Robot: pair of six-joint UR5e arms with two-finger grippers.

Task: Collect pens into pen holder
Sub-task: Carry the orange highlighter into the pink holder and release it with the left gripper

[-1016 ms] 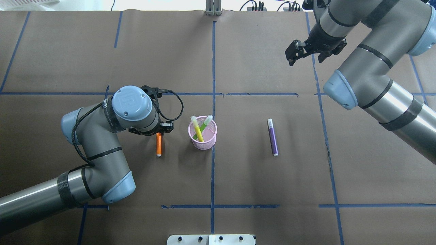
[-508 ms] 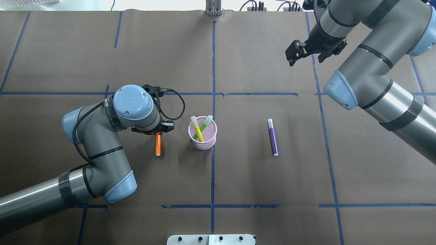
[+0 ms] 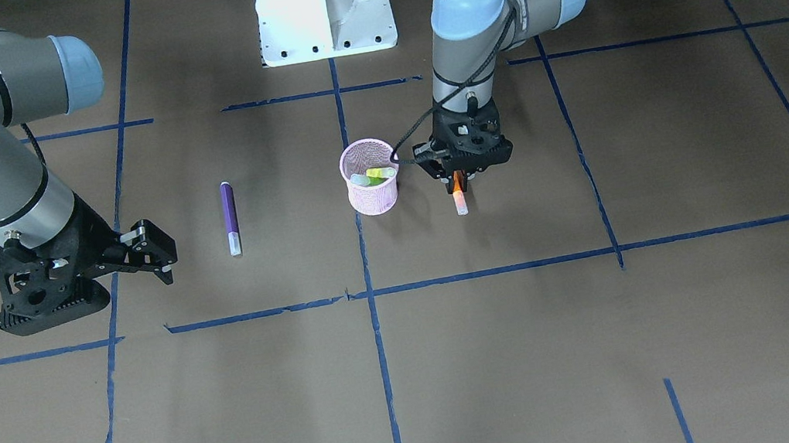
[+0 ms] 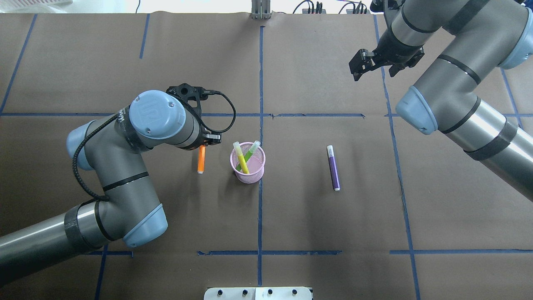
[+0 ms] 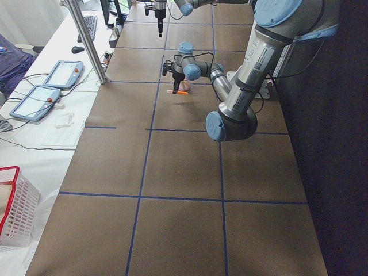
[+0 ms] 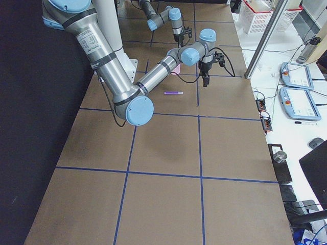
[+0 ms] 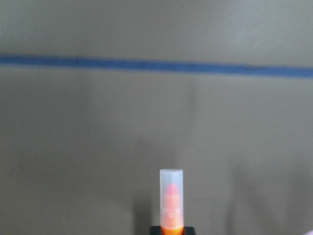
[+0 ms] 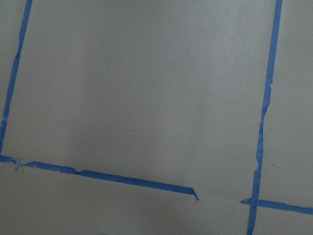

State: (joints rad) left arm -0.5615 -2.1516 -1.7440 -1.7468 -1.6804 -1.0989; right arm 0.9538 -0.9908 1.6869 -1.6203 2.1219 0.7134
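Pinching orange pen (image 4: 201, 160), left pincer (image 3: 458, 181) mostly hidden under own wrist; pen's gripped end covered; right pincer (image 3: 161, 252) spread.

Overhead opposite front; shared pen holder (image 4: 250, 178)

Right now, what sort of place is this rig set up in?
Most likely a robotics lab workcell, not a home or office. The table is covered in brown paper gridded with blue tape, teach pendants lie on a side bench, and an aluminium frame post stands beside it.
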